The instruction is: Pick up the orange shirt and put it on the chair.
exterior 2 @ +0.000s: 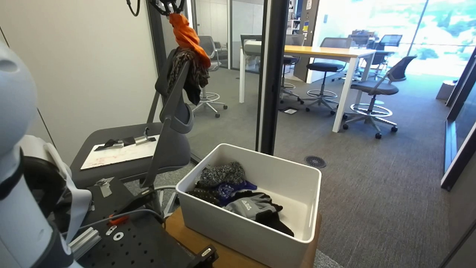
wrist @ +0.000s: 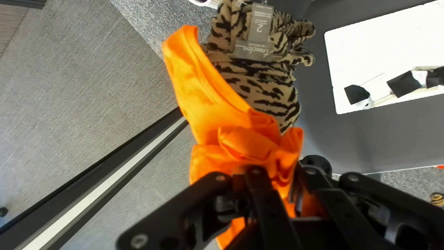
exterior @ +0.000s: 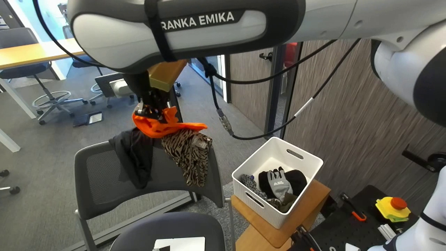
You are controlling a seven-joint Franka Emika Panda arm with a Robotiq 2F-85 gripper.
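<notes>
One gripper (exterior: 152,114) pinches the orange shirt (exterior: 160,129) over the chair (exterior: 167,177); a lopsided release could let it slip off.

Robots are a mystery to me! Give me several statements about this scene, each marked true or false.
1. The gripper holds the orange shirt. True.
2. A tiger-print cloth hangs over the back of the chair. True.
3. The orange shirt lies on the chair's seat. False: a white board lies there.
4. A grey glove lies inside the white bin. True.
5. The white bin stands on the chair. False: it stands on a wooden stand.
</notes>
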